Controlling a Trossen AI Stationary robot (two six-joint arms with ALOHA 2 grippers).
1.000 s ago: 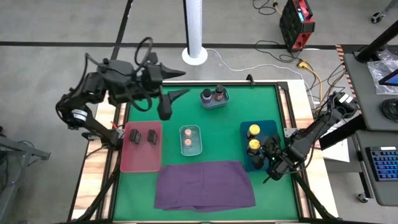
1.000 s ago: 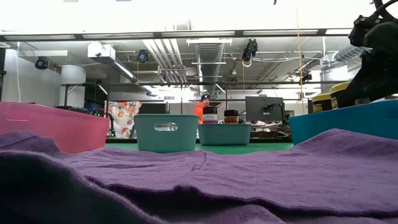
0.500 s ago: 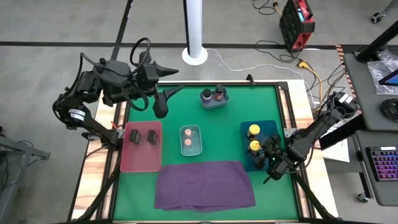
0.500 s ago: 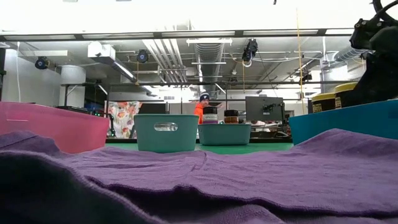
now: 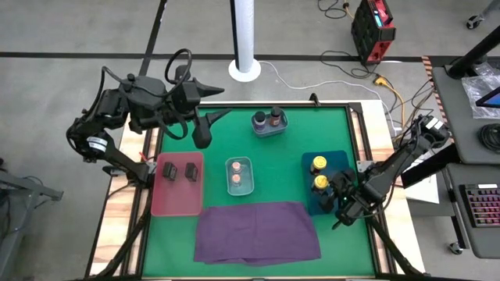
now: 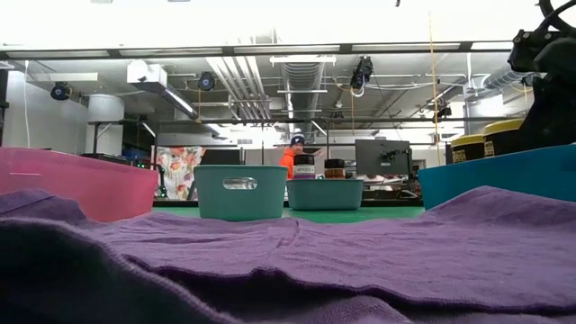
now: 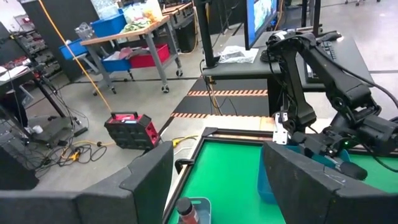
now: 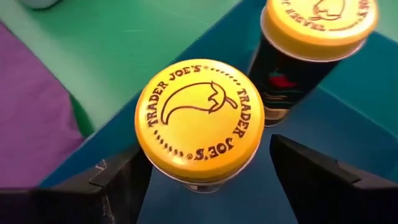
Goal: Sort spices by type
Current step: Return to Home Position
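Two yellow-lidded jars (image 5: 319,164) (image 5: 319,183) stand in the blue tray (image 5: 341,160) at the table's right. In the right wrist view the nearer jar (image 8: 199,121) stands upright between the fingers of my open right gripper (image 8: 205,186). The other jar (image 8: 317,37) is just beyond it. My right gripper (image 5: 334,190) is low over the tray's near end. Two dark tins (image 5: 168,169) (image 5: 191,170) lie in the pink tray (image 5: 176,201). Two brownish-pink-topped jars (image 5: 237,173) sit in a small middle bin. Two dark-topped jars (image 5: 267,119) sit in the far bin. My open left gripper (image 5: 226,104) hangs above the far-left corner.
A purple cloth (image 5: 258,232) lies spread along the table's near edge and fills the foreground of the low view (image 6: 288,261). The green mat (image 5: 281,152) shows bare between the bins. A white pole base (image 5: 244,69) stands beyond the far edge. A person in orange (image 6: 292,155) is far behind.
My left gripper has drawn back a little toward the table's far-left corner, still open. In the low view my right arm has moved toward the table's right, off the front of the two yellow-lidded jars, which stay in the blue tray.
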